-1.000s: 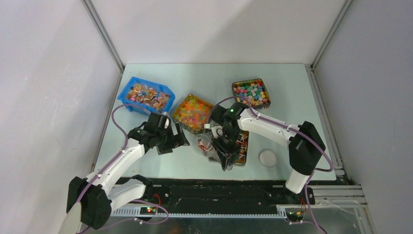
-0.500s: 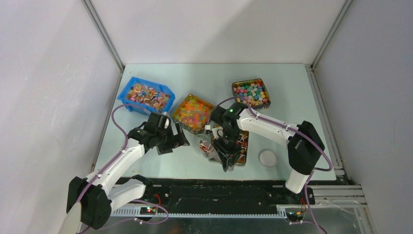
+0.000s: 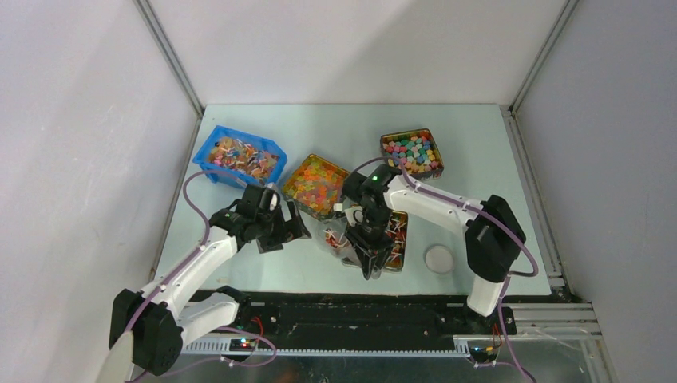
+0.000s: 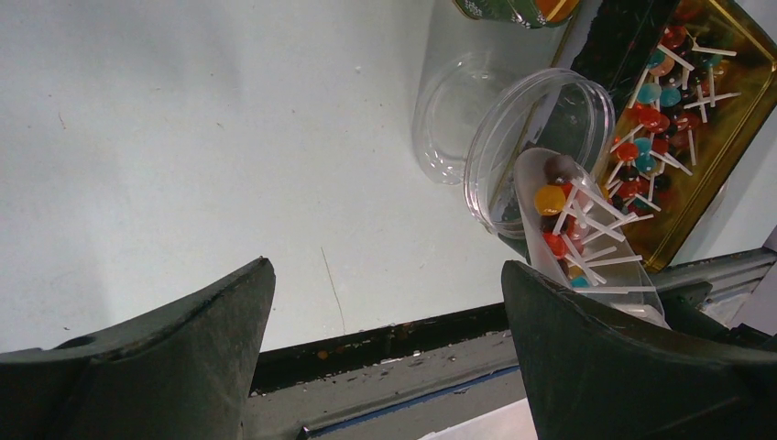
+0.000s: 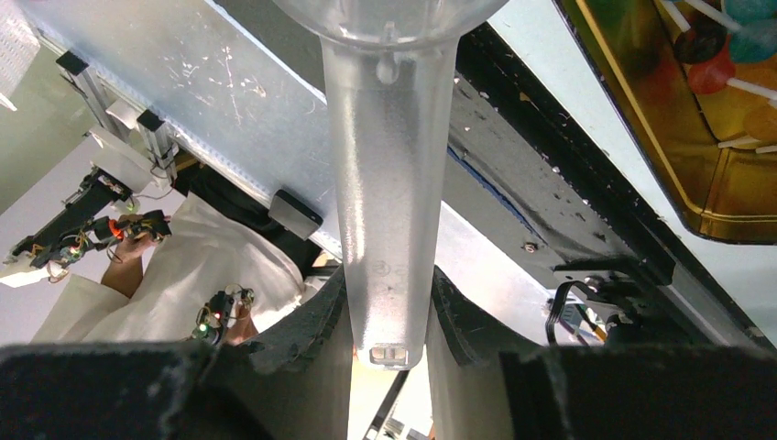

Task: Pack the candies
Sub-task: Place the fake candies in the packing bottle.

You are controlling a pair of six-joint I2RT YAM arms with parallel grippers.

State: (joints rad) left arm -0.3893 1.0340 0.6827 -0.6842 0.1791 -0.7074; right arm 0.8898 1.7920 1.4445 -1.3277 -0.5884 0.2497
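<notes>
The candies (image 4: 664,101) are small lollipops with white sticks, lying in a gold tray (image 3: 399,257) near the table's front. My right gripper (image 3: 369,260) is shut on the handle of a clear scoop (image 5: 389,183). The scoop's bowl (image 4: 573,229) holds several candies and rests at the mouth of a clear jar (image 4: 536,137) standing upright. The jar (image 3: 330,232) is just left of the tray. My left gripper (image 4: 387,269) stands open over bare table left of the jar, holding nothing.
A blue bin (image 3: 239,155) of wrapped sweets stands at the back left. A tin of gummies (image 3: 315,185) and a tin of coloured cubes (image 3: 411,152) stand behind the arms. A round clear lid (image 3: 438,258) lies right of the gold tray. The table's front rail (image 4: 412,367) is close.
My right arm has edged slightly left at the elbow, but the scoop has stayed in place. The left arm has not moved.
</notes>
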